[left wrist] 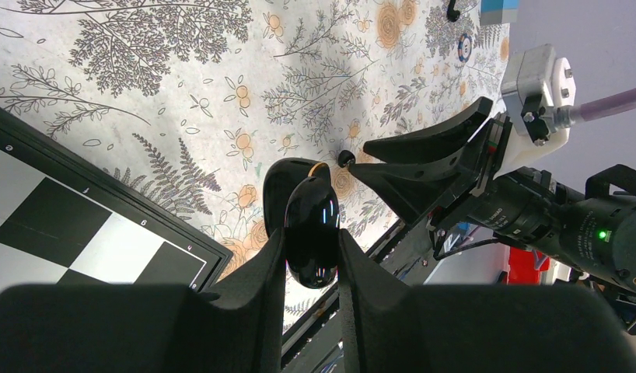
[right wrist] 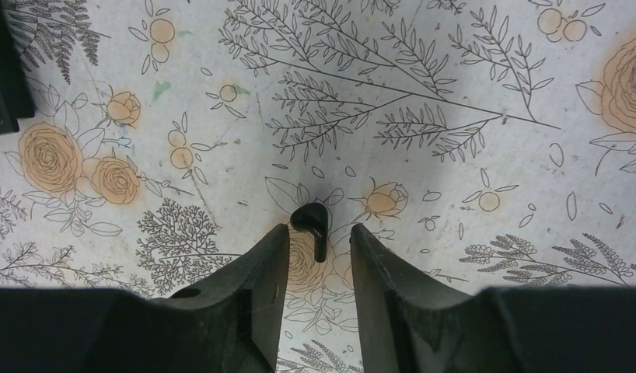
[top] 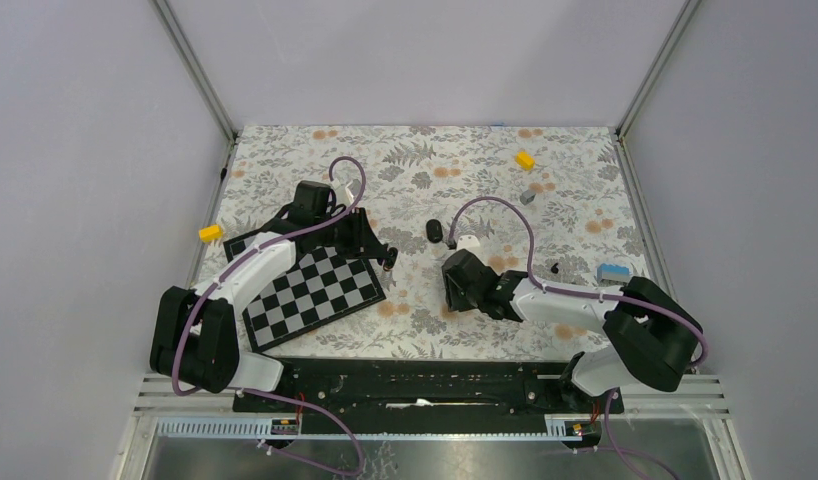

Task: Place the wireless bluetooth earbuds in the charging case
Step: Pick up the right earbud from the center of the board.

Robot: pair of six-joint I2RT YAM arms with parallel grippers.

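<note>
**Case pinched left, bud between spread right fingers**

Pinches the case (left wrist: 311,210) in the left end effector (left wrist: 310,241), fingers pressed against both glossy sides, its other half standing open just behind, orange at the rim. Holds it over the flowered table (top: 435,170), just past the corner of the chessboard (top: 315,290). Brackets one bud (right wrist: 309,217) with the right end effector (right wrist: 320,233), fingers spread, a sliver of table visible between the bud and one finger. Sees that bud resting on the table. Has that bud, in the left wrist view, at the right fingertips just beside the open case, not inside it. Has the second bud (top: 553,268) lying well apart toward the right side, near a small ring (left wrist: 464,47) and a blue block (top: 613,270). Shares the table with a yellow block (top: 211,232) at the left edge and a second one far back right
</note>
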